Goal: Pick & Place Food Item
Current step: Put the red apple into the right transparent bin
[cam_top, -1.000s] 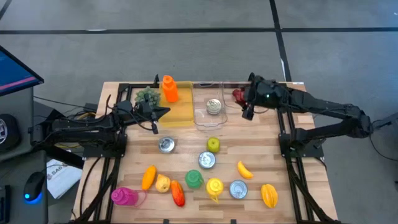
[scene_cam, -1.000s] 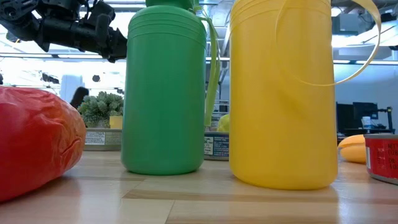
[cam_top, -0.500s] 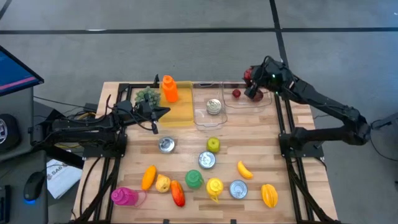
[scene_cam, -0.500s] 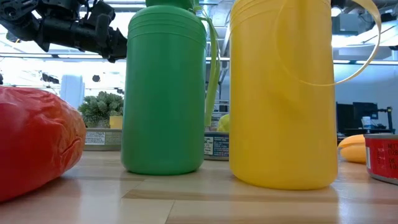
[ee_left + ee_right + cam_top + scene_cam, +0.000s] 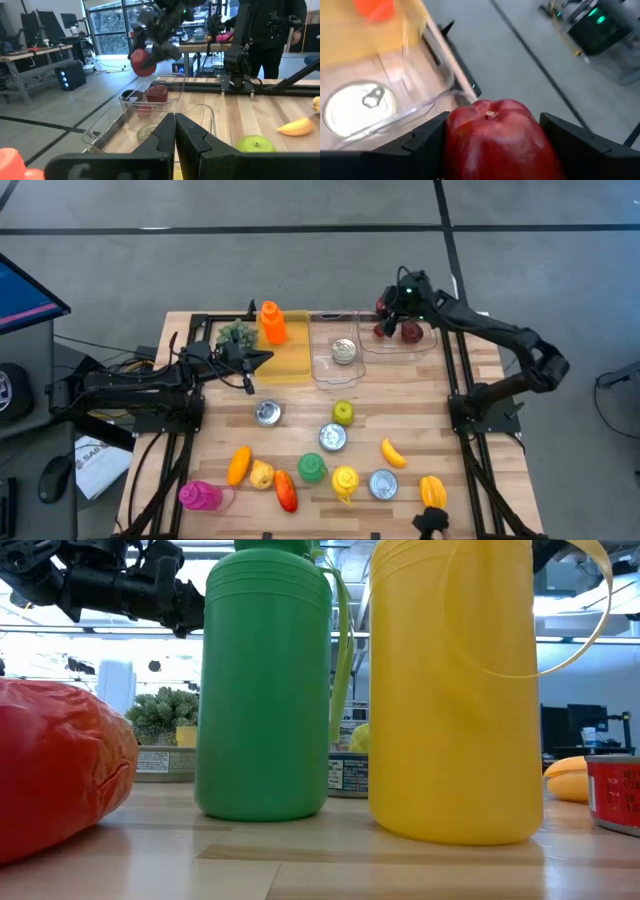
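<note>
A red apple (image 5: 492, 137) sits between the fingers of my right gripper (image 5: 388, 315), above the far-right clear container (image 5: 425, 348). That container holds other red food pieces (image 5: 156, 93). The left wrist view shows the apple (image 5: 143, 62) hanging over the container. My left gripper (image 5: 175, 127) is shut and empty. It hovers by the yellow bin (image 5: 285, 358), which holds an orange bottle (image 5: 271, 323) and has a green bunch (image 5: 237, 335) beside it. My right gripper pinches the red apple by two opposite sides (image 5: 451, 135), one dark finger (image 5: 422, 137) on each. The apple's stem end faces back toward the wrist. The fingers slant down from the table's right. The apple is lifted clear above the clear container.
A middle clear bin (image 5: 322, 368) holds a tin can (image 5: 343, 351). Nearer lie cans (image 5: 267, 413), a green apple (image 5: 343, 413), a banana (image 5: 393, 452), a green jug (image 5: 265, 690), a yellow jug (image 5: 455, 690), a red pepper (image 5: 55, 765) and a pink bottle (image 5: 198, 496).
My right arm has swung toward the table's far edge and sunk a little, carrying the red apple over the far-right clear container. Its fingers have kept the same gap.
</note>
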